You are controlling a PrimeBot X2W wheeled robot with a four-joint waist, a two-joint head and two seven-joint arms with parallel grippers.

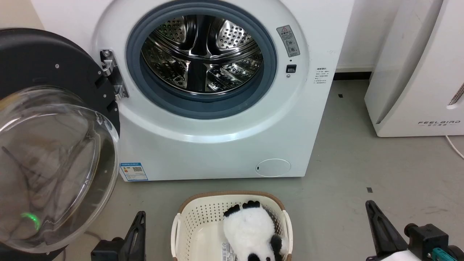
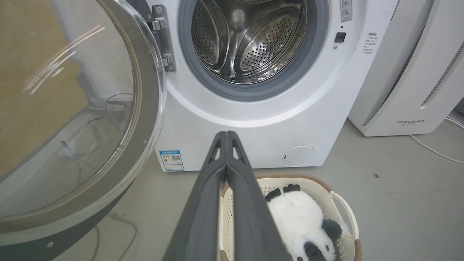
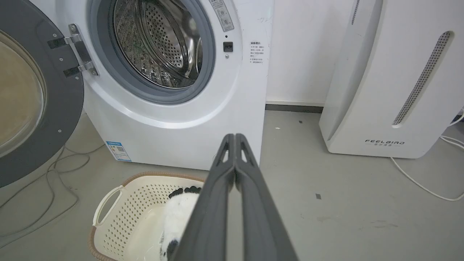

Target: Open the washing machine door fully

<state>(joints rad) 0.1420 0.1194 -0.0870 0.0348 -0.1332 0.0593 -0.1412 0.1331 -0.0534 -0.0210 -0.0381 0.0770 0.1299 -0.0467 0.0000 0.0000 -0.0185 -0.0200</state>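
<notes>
At three o'clock I read FEELBIRD on the white appliance [image 1: 409,90]; left gripper [image 2: 226,135] and right gripper [image 3: 235,137] pressed together, empty.

The washing machine [image 1: 217,145] is white, with a grey rubber ring [image 1: 133,61], a silvery steel drum [image 1: 232,36] dotted with holes, and a blue label [image 1: 133,171]. The washing machine door [image 1: 43,61] is glossy black around a clear glass bowl [image 1: 54,163]. The basket [image 1: 203,214] is cream — patterned with small holes, brown-rimmed. The plush panda [image 1: 246,228] is white with black patches. The floor [image 1: 362,163] is grey.
</notes>
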